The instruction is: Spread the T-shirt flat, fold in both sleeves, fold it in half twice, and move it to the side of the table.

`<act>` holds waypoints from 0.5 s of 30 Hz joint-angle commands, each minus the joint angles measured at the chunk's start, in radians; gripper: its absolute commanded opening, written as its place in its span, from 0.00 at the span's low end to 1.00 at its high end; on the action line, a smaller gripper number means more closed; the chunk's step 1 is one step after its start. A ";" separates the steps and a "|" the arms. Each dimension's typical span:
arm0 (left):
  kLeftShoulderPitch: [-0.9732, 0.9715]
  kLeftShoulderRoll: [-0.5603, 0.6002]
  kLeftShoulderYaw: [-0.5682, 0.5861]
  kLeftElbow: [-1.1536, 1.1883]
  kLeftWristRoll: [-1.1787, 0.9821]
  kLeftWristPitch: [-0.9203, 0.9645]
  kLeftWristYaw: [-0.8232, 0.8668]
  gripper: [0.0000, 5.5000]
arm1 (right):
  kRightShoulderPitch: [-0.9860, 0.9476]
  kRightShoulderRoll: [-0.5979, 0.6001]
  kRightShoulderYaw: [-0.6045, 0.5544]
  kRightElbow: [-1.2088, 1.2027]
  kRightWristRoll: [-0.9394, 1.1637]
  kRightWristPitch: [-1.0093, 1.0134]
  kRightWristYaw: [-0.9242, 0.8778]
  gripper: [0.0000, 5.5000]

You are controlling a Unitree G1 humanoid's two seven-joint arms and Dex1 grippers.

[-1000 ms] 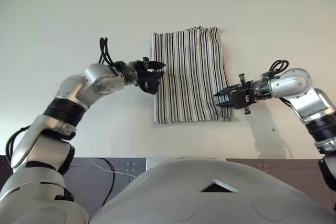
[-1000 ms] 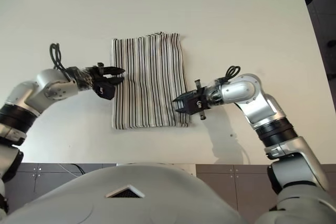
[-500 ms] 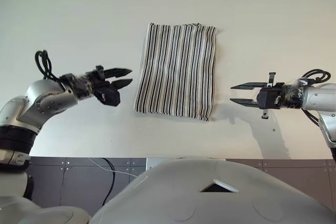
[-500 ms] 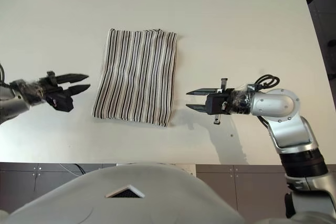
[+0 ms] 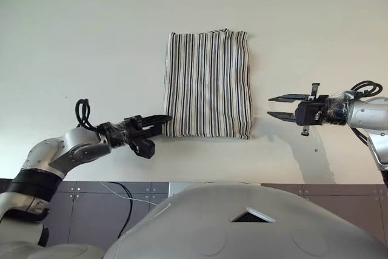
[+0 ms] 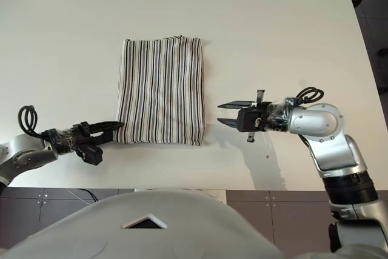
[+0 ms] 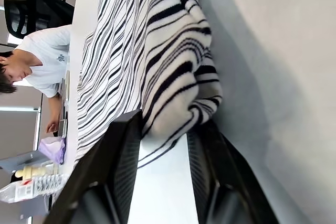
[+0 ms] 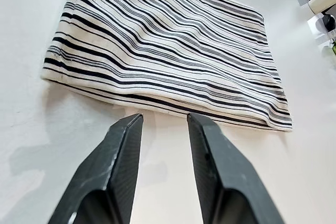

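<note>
The T-shirt (image 5: 207, 83), white with dark stripes, lies folded into an upright rectangle in the middle of the white table (image 5: 85, 40). My left gripper (image 5: 162, 119) lies low at the shirt's near left corner. In the left wrist view that corner of the T-shirt (image 7: 157, 77) bulges between the spread fingers of the left gripper (image 7: 168, 124). My right gripper (image 5: 277, 106) hovers open just right of the shirt's near right corner, not touching it. The right wrist view has the shirt's folded edge (image 8: 157, 72) a short way beyond the right gripper (image 8: 163, 121).
The table's front edge (image 5: 200, 181) runs close behind both arms. Its right edge (image 6: 359, 34) lies far to the right, with dark floor beyond. Bare tabletop surrounds the shirt on every side.
My left gripper left the shirt's left edge, swung out, then came in low onto the near left corner. My right gripper backed off the right edge and has held still since.
</note>
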 commanded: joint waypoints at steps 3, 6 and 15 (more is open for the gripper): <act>0.035 0.028 -0.014 0.025 0.051 0.026 -0.078 0.27 | 0.005 -0.007 -0.014 -0.023 -0.018 -0.006 -0.021 0.28; 0.048 0.028 -0.018 0.010 0.054 0.023 -0.089 0.27 | 0.006 -0.009 -0.011 -0.028 -0.022 -0.012 -0.024 0.28; 0.068 0.045 -0.021 -0.038 -0.044 0.010 -0.155 0.35 | 0.010 0.004 0.006 -0.005 -0.063 -0.039 -0.044 0.29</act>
